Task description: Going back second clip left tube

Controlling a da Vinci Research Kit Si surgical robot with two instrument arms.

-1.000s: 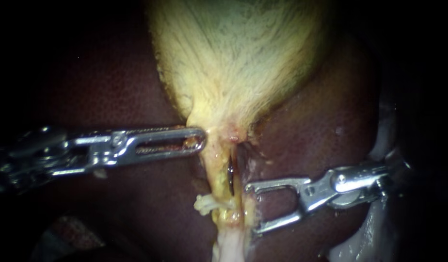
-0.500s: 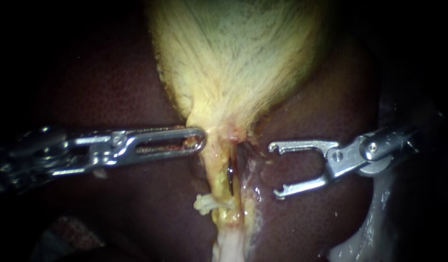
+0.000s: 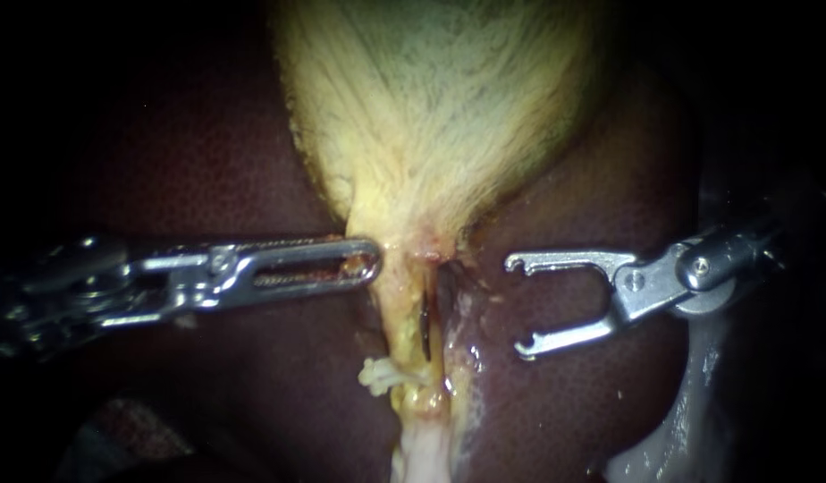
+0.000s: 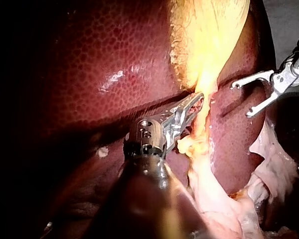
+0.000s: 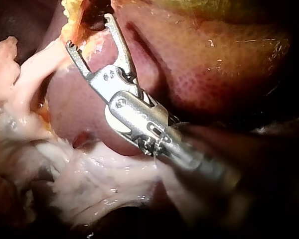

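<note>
The left instrument [image 3: 370, 260] comes in level. Its hand is narrow, pinched on the neck of the gallbladder [image 3: 431, 116], probably to hold the stalk taut and exposed. Just below that grip runs the tube [image 3: 402, 304], with a pale clip [image 3: 425, 324] sitting across its lower part. I cannot tell whether this is the left tube. The right instrument [image 3: 518, 306] is beside the tube but apart from it, over the liver [image 3: 574, 394]. Its hand is wide and empty, so the clip looks delivered and the step seems near done.
</note>
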